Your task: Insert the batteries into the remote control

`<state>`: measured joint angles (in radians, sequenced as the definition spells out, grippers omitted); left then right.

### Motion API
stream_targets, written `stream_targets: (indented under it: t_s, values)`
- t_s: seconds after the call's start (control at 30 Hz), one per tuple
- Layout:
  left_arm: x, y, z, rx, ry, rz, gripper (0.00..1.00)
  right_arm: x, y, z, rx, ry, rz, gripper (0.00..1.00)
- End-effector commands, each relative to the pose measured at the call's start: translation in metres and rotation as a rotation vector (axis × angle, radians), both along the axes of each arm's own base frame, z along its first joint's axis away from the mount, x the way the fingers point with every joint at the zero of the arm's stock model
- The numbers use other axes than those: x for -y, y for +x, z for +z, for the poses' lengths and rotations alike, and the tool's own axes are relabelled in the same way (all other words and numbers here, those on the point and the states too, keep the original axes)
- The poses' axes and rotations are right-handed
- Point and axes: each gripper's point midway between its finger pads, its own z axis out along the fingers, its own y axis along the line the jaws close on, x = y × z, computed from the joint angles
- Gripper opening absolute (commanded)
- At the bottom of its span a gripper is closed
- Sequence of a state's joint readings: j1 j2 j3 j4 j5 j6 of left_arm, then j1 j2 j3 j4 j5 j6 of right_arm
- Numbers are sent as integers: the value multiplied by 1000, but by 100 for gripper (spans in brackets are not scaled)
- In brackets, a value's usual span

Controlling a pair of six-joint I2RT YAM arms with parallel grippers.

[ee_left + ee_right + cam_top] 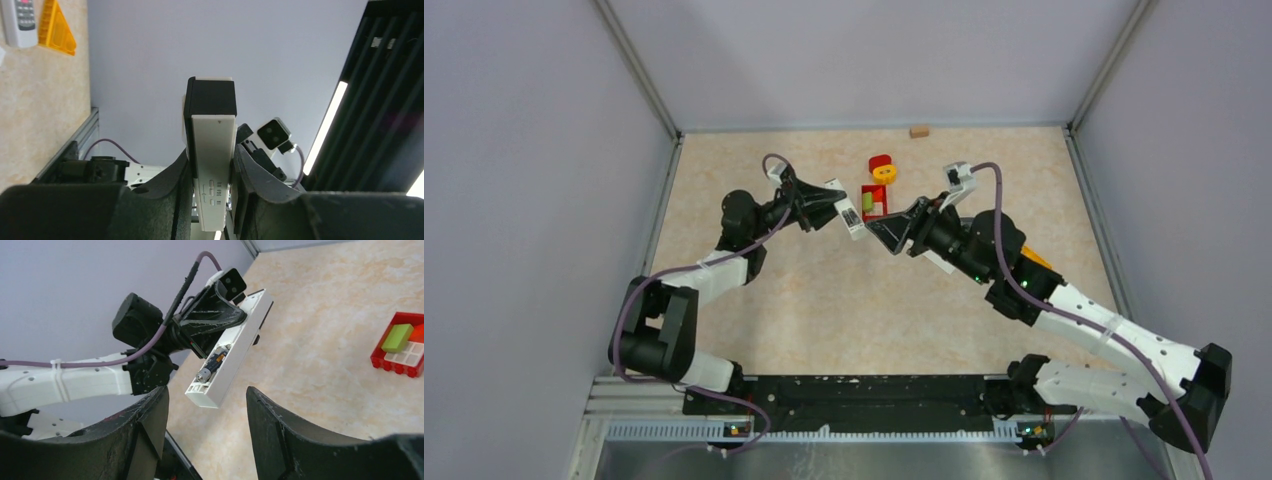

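My left gripper [839, 208] is shut on a white remote control [850, 214] and holds it in the air above the table. In the left wrist view the remote [212, 150] stands clamped between both fingers [182, 175]. In the right wrist view the remote [235, 352] shows its open battery bay, with two dark cells [212, 365] lying in it. My right gripper [206, 392] is open and empty, its tips just short of the remote's lower end, and it also shows in the top view [882, 230]. I see no loose batteries.
A red tray [874, 203] with a green block stands behind the grippers and also shows in the right wrist view [400, 357]. A red and yellow toy [882, 168] lies beyond it. A tan block [919, 130] sits at the back wall. A second remote [20, 20] lies beside an orange wedge [56, 31].
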<state>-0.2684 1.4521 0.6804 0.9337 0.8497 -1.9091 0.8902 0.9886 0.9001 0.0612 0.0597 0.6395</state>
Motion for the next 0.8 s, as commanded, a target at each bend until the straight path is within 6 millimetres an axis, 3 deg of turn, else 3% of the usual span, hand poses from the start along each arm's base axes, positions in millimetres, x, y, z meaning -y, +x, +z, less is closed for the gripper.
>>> stream_targets:
  t_s: [0.0, 0.43, 0.77]
  values:
    - [-4, -9, 42, 65, -110, -20, 0, 4, -10, 57, 116, 205, 15, 59]
    - [-3, -11, 47, 118, -50, -4, 0, -15, -5, 40, 38, 181, 55, 59]
    - [-3, -14, 51, 143, -46, -2, 0, -28, 2, 35, 22, 166, 66, 51]
